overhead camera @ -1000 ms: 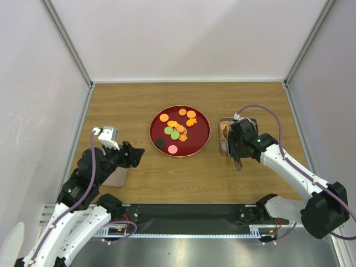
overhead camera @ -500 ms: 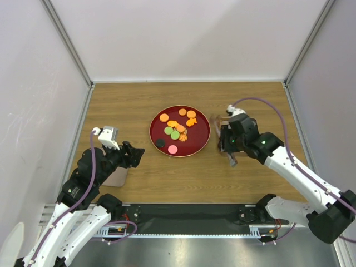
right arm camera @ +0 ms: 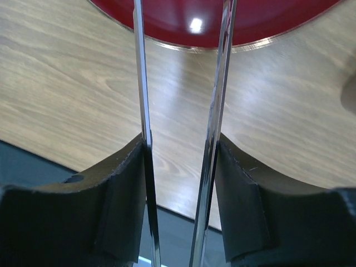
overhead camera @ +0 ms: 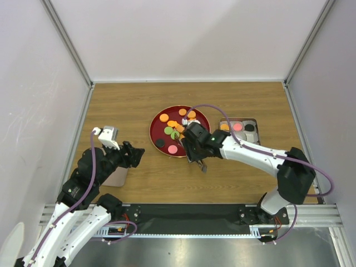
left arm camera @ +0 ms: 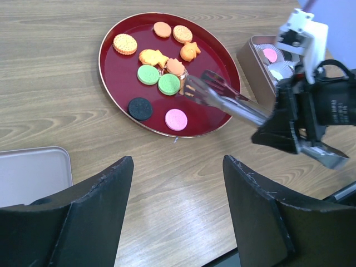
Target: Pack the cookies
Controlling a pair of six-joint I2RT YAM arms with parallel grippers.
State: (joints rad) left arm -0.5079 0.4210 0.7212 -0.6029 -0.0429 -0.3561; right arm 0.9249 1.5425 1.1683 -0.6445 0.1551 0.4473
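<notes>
Several cookies (overhead camera: 175,130) lie on the dark-red plate (overhead camera: 157,129): orange rounds, orange fish (left arm camera: 153,57), two green (left arm camera: 168,84), one black (left arm camera: 139,108) and one pink (left arm camera: 176,119). The metal tin (overhead camera: 253,135) to the plate's right holds an orange, a pink (overhead camera: 237,126) and a black cookie. My right gripper (overhead camera: 196,149) (right arm camera: 181,150) is shut on metal tongs (left arm camera: 222,100). The tong arms stand apart, with their tips over the plate beside a green cookie. I cannot tell whether they touch a cookie. My left gripper (overhead camera: 133,154) (left arm camera: 178,167) is open and empty over bare table left of the plate.
A flat grey lid (left arm camera: 30,172) lies on the table under my left arm (overhead camera: 115,178). White walls stand on the left, right and far sides. The black base rail (overhead camera: 189,214) runs along the near edge.
My right arm has swung left from over the tin to the plate, carrying the tongs, and the tin's inside now shows. The tong arms have spread a little. The left arm has not moved.
</notes>
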